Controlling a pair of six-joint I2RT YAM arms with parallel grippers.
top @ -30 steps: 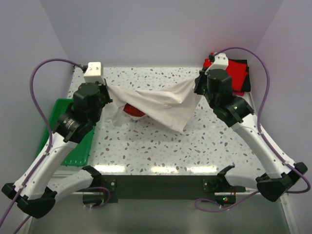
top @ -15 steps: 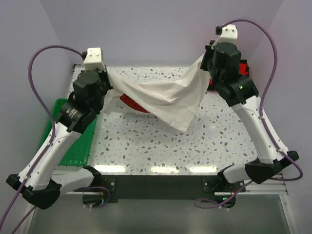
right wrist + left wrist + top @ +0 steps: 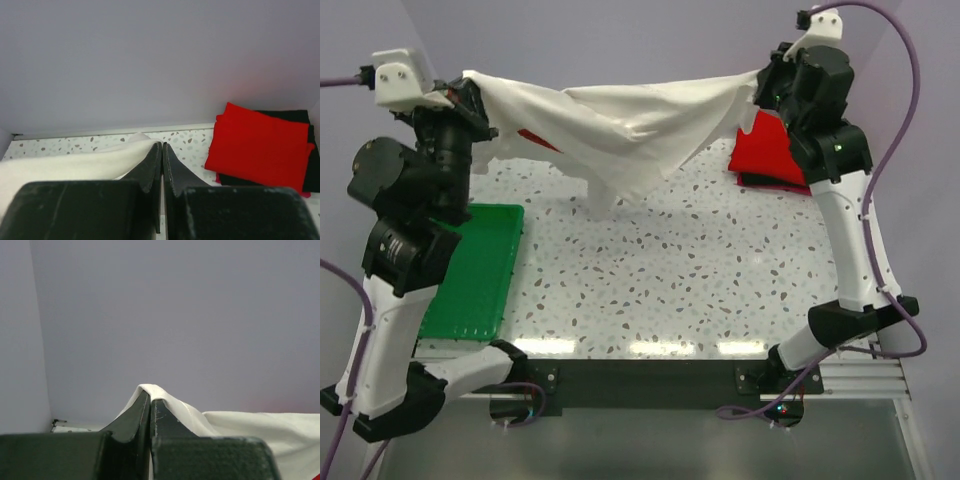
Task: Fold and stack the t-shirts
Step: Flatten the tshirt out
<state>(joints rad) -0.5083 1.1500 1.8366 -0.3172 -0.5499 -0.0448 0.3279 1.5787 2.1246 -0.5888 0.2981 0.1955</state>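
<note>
Near the left arm, the green tray [image 3: 470, 270] lies on the table [image 3: 670, 285] by its left edge. Above the table, the white shirt [image 3: 630, 125] hangs stretched between both arms, high in the air, with a fold drooping down at the middle. The left gripper [image 3: 468, 92] is closed on its left corner; in the wrist view the fingers [image 3: 137, 412] pinch the cloth tightly. The right gripper [image 3: 760, 88] is closed on the right corner. At the far right corner of the table, the folded red shirt [image 3: 257, 145] lies on top of the black shirt [image 3: 287, 116].
</note>
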